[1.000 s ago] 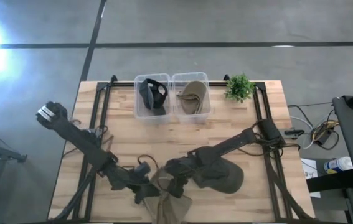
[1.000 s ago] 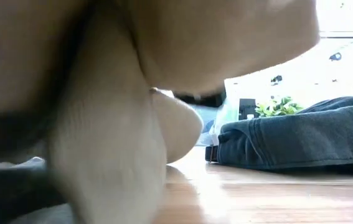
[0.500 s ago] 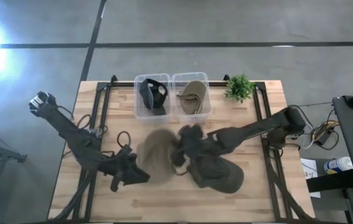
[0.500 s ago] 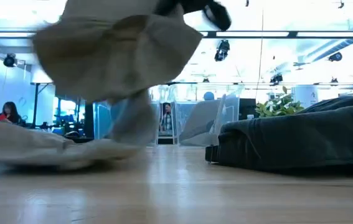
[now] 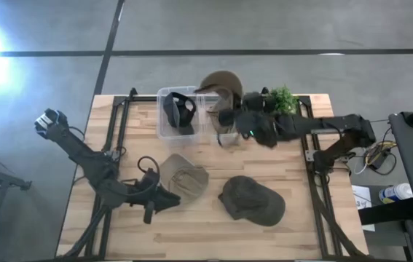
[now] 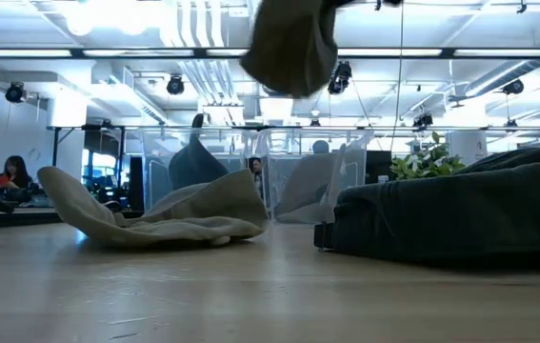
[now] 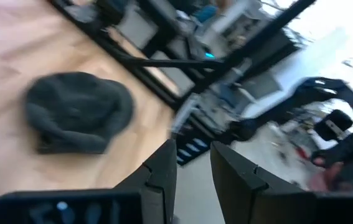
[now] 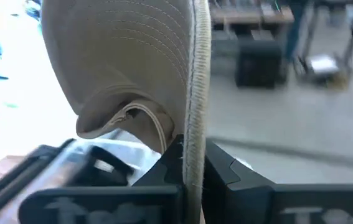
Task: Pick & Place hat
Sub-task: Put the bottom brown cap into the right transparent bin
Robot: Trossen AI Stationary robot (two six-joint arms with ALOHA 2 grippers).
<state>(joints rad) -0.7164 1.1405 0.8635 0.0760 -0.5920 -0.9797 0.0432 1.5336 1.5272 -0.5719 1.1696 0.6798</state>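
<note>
Looking down from above: carrying a tan cap [image 5: 219, 87] in the right gripper [image 5: 229, 115], now hanging over the right bin [image 5: 237, 135] rather than mid-table as half a second ago, so nearing the drop, judging by that. Leaving a second tan hat [image 5: 185, 180] lying flat on the table [image 5: 315, 167], just beside the left gripper [image 5: 164, 199]. Counting five hats in sight: the two tan ones, a third tan one in the right bin, a dark green cap [image 5: 253, 200] on the wood, and a black hat [image 5: 179, 110] in the left bin [image 5: 161, 127]; also two bins and one plant [image 5: 281, 100]. Viewing level with the tabletop: hanging high, the tan cap [image 6: 290, 43], having risen clear of the second tan hat [image 6: 160, 211] slumped below. Peering past the left wrist: gaping slightly, the left gripper [image 7: 193, 171], grasping nothing. Peering past the right wrist: pinching the brim of the tan cap [image 8: 129, 68], the right gripper [image 8: 189, 163] clamped tight.
</note>
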